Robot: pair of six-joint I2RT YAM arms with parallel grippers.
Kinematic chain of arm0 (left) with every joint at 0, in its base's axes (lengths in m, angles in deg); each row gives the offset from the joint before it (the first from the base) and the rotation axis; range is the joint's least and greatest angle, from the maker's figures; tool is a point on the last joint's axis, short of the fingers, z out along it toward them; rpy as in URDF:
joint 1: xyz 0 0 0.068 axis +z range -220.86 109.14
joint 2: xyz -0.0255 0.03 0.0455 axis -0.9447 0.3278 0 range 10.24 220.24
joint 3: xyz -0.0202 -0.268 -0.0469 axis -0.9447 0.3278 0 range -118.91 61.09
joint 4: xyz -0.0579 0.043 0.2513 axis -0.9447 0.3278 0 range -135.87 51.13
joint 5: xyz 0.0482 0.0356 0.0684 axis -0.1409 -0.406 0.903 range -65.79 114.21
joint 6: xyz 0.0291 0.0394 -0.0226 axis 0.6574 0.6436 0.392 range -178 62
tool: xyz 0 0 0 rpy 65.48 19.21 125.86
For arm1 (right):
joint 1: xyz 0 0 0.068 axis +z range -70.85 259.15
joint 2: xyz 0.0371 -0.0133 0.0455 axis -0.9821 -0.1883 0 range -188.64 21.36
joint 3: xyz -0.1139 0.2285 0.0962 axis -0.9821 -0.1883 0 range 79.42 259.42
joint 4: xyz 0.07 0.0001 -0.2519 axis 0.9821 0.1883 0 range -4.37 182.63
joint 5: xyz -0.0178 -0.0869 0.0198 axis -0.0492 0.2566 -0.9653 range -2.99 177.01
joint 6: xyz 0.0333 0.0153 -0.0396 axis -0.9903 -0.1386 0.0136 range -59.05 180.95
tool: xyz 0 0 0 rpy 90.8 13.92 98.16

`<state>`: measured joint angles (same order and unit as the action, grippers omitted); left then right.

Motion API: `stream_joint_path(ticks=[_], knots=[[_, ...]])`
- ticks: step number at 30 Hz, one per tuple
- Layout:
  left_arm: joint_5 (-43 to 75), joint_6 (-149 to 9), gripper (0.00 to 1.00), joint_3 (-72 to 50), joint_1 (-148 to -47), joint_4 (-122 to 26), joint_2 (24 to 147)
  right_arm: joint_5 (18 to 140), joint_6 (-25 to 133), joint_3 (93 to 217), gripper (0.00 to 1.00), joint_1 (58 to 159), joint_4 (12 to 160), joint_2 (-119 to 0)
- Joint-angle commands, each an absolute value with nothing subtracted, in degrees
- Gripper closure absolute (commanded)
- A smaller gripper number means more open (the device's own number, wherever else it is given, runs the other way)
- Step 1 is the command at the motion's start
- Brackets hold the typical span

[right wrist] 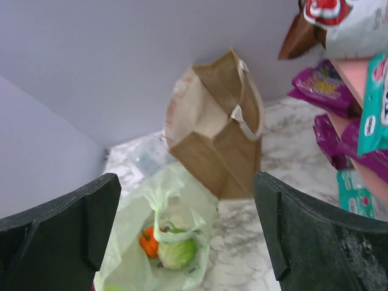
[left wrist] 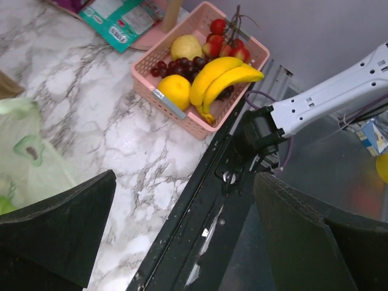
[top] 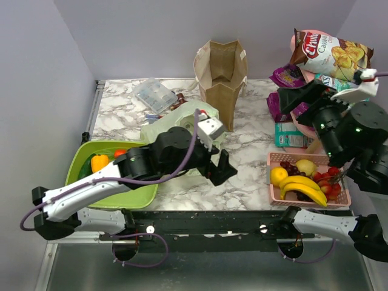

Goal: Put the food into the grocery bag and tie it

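The pale green grocery bag (top: 176, 124) lies open at mid-table, partly behind my left arm. In the right wrist view the bag (right wrist: 130, 242) holds a green cabbage (right wrist: 177, 253) and a small orange fruit (right wrist: 147, 240). A yellow pepper (top: 99, 162) sits in the green bowl (top: 142, 195). Bananas (top: 303, 187) and an orange (top: 278, 175) lie in the pink basket (top: 271, 197); the bananas (left wrist: 221, 76) also show in the left wrist view. My left gripper (top: 221, 170) is open and empty, between bag and basket. My right gripper (top: 291, 103) is open and empty, raised at the right.
A stiff brown paper bag (top: 221, 76) stands behind the grocery bag. Snack packets (top: 327, 51) are stacked at the back right, with a teal packet (top: 290, 134) lying flat. A clear plastic box (top: 154, 94) lies at the back left. The table's near edge (left wrist: 200, 200) runs under my left gripper.
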<state>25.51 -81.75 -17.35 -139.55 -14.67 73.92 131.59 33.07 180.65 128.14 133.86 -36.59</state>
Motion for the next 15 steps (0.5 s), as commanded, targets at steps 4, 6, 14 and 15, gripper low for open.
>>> stream_joint_path(ticks=[4,6,14,15], knots=[[16.14,-75.80,0.02,-20.98,-140.46,-29.58,85.42,125.39,42.26,183.15,0.02,127.88,118.19,-33.02],[13.83,-74.56,0.02,-22.79,-140.58,-31.75,89.62,123.88,42.90,183.64,0.02,127.95,117.06,-32.49],[1.18,-71.72,0.02,-29.68,-140.96,-42.69,104.79,123.37,43.99,185.85,0.02,127.92,117.52,-31.93],[0.78,-71.29,0.02,-30.71,-140.97,-43.22,106.38,123.36,44.05,185.94,0.02,127.88,117.55,-31.84]])
